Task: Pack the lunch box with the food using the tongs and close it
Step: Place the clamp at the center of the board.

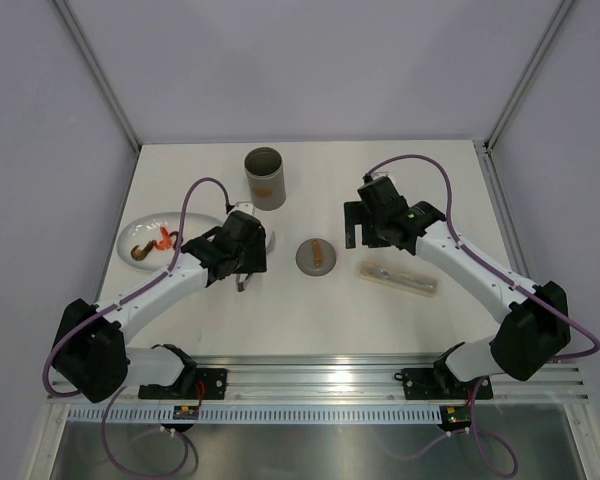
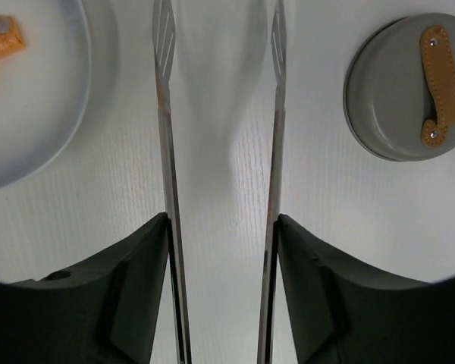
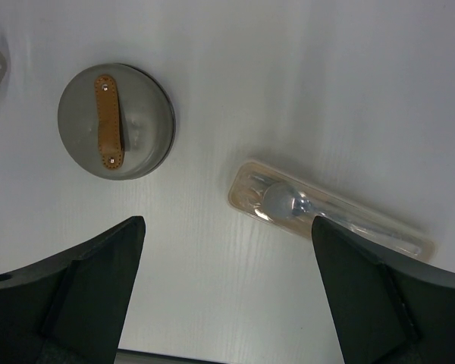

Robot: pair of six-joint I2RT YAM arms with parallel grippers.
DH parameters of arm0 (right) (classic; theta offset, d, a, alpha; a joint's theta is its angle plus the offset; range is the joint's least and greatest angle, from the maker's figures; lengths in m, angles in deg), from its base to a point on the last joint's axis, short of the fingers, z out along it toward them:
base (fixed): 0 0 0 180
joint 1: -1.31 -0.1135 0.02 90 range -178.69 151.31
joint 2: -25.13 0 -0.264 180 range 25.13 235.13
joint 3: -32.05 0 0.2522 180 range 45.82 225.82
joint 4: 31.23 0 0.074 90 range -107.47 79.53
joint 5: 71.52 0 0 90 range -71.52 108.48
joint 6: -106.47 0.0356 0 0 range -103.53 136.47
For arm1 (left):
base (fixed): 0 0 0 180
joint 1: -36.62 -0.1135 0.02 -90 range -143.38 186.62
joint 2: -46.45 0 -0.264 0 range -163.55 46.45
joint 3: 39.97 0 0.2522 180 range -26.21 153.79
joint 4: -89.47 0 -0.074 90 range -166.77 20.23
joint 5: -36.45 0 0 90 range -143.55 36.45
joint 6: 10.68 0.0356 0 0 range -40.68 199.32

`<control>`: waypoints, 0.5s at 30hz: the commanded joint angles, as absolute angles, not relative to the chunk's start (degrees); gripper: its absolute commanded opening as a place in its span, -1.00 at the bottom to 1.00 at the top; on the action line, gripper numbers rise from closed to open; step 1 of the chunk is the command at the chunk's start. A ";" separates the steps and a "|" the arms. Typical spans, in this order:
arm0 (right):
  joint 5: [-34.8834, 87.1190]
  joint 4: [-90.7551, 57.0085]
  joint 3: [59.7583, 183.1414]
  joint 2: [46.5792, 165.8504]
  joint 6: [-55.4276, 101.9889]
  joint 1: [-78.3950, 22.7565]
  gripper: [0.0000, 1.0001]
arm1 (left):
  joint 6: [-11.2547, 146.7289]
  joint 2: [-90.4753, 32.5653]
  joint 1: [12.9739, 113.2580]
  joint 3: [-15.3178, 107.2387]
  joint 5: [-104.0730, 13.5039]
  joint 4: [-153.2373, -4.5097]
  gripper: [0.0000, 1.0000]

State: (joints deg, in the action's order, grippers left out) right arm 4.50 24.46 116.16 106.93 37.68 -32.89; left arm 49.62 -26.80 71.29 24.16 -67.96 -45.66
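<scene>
From above, the lunch box [image 1: 265, 178] stands upright and uncovered at the far middle of the table [image 1: 430, 180]; its lid [image 1: 316, 256] lies apart from it, nearer the arms; orange food [image 1: 146, 248] lies on the white plate [image 1: 140, 225] at the left. Whether any is in the canister I cannot tell. The left gripper [image 1: 242, 256] hangs between plate and lid.

In the left wrist view its fingers stand part-way open, pressed on the outside of the tongs [image 2: 167, 152]; the tongs' arms are spread, with nothing between the tips.

The right wrist view shows the right gripper [image 3: 227, 227] wide open and empty, above the lid and a wrapped packet [image 3: 326, 208].

Packing looks unfinished at best; closing is not yet done.
</scene>
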 commanded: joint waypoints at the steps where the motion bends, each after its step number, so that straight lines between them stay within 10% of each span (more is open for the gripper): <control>1: 3.18 24.46 115.95 105.64 37.73 -33.32 0.99 | 49.08 -27.90 71.60 24.33 -69.72 -47.33 0.30; 15: 6.17 22.79 114.20 104.76 37.12 -32.62 0.99 | 49.09 -26.75 71.95 36.71 -66.56 -38.11 0.96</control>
